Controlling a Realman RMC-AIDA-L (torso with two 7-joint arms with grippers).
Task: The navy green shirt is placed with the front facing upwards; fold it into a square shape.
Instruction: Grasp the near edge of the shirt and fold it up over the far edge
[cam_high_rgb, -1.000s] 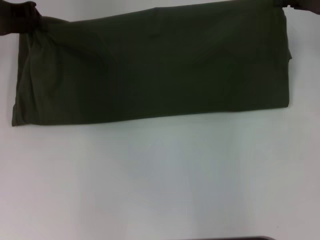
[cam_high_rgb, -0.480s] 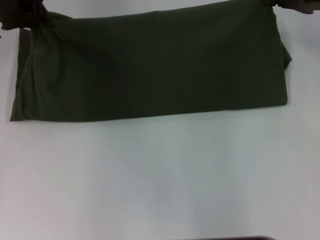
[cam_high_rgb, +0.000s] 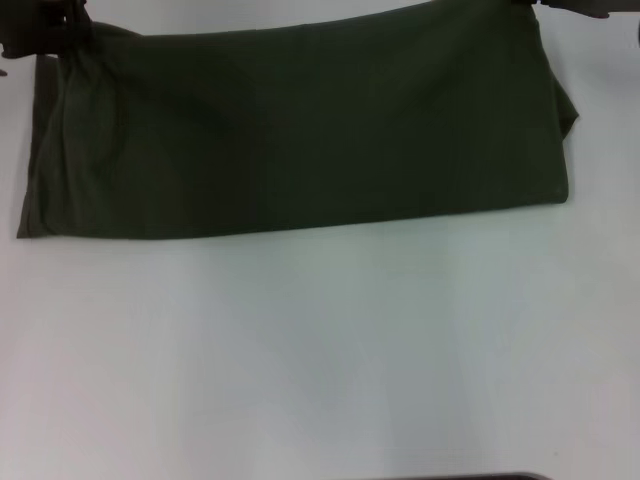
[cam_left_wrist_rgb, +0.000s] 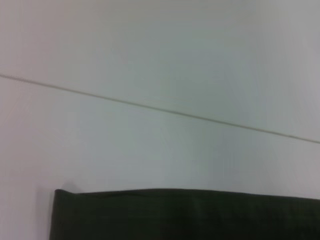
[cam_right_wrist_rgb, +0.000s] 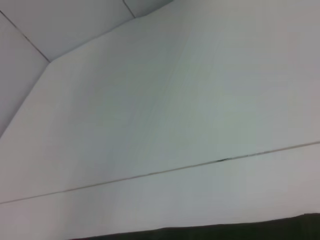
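The navy green shirt (cam_high_rgb: 300, 130) lay as a long folded band across the far part of the white table (cam_high_rgb: 320, 360), plain green side up, no lettering showing. Over the last second its near edge had crept away from me and its right end had drawn in a little, so the band sat slightly farther up the table than before. I took that to mean both arms were dragging it by its far corners to smooth it before the next cross fold.

The left gripper (cam_high_rgb: 45, 28) sat at the shirt's far left corner, cloth bunched against it. The right gripper (cam_high_rgb: 585, 8) barely showed at the far right corner. Both pincers were clamped on the cloth.

Nearer than the shirt, only pale tabletop showed. Beyond it, thin seams crossed the surface.
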